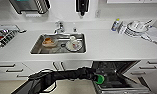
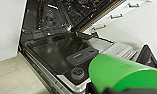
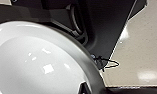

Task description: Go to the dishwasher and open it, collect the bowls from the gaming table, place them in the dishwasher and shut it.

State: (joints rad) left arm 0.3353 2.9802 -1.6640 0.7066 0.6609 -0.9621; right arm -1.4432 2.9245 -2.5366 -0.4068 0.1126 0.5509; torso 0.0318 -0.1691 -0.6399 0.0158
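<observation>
Dishwasher point(image 1: 114, 75): door down, dark inside.
Left gripper point(image 1: 98, 79): pinching green bowl point(image 2: 124, 72) above door.
Right gripper: grip unclear; white bowl point(image 3: 39, 65) close.

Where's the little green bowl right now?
In the head view the green bowl is at the end of the left arm, above the open dishwasher's lowered door, below the counter right of the sink.

Dishwasher point(image 1: 114, 75) gapes (door down); rack crowds inside.
</observation>
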